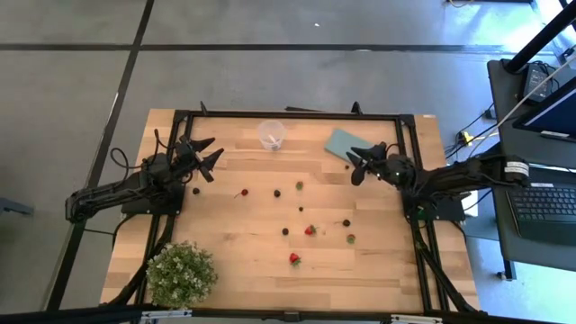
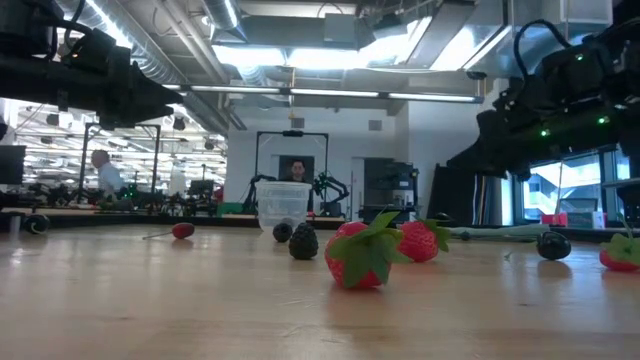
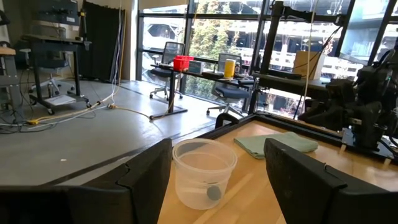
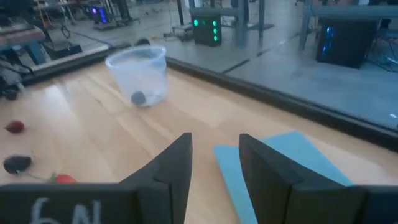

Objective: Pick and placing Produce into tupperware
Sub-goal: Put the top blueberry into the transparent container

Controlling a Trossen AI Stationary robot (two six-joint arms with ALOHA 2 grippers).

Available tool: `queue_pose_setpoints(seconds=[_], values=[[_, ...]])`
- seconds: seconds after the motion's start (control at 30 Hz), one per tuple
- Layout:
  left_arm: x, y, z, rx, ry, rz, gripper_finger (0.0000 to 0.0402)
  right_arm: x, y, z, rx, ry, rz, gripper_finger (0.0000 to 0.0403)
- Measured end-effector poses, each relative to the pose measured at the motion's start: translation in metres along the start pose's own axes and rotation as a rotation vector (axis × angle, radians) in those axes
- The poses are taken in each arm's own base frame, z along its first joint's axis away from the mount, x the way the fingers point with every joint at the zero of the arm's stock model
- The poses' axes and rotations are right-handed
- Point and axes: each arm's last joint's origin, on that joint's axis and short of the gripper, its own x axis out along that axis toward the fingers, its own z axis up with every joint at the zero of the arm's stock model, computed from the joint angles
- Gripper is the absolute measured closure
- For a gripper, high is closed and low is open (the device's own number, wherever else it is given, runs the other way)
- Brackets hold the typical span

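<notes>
The tupperware, a small clear round cup (image 1: 272,135), stands upright on the far middle of the table, with one small dark piece (image 3: 213,193) on its bottom. The produce, tiny red, dark and green pieces (image 1: 299,186), lies scattered over the table's middle, from a dark berry (image 1: 197,190) on the left to a red one (image 1: 294,259) nearer the front. My left gripper (image 1: 205,155) hovers open to the cup's left, its fingers framing the cup (image 3: 204,173) from a distance. My right gripper (image 1: 358,162) hovers open to the cup's right, beside the teal piece.
A flat teal rectangle (image 1: 345,144) lies right of the cup, under my right gripper's far side. A leafy potted plant (image 1: 182,273) stands at the near left corner. A black frame (image 1: 288,114) rims the table. People sit in the room beyond (image 2: 100,170).
</notes>
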Motion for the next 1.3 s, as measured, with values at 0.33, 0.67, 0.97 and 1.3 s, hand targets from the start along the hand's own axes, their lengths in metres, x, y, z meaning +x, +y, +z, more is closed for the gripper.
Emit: queue_pose_setpoints(seconds=[0.33, 0.67, 0.97, 1.3], values=[[0.0, 0.0, 0.0, 0.003, 0.0, 0.0, 0.0154, 0.008, 0.0, -0.013, 0.007, 0.042, -0.01, 0.0267], [0.0, 0.0, 0.0, 0.003, 0.0, 0.0, 0.0154, 0.012, -0.002, -0.031, -0.032, 0.146, -0.033, 0.0267], [0.0, 0.0, 0.0, 0.003, 0.0, 0.001, 0.0154, 0.013, -0.003, -0.038, 0.007, 0.183, -0.041, 0.0267], [0.0, 0.0, 0.0, 0.004, 0.0, 0.001, 0.0154, 0.011, -0.006, -0.046, -0.029, 0.269, -0.063, 0.0267]])
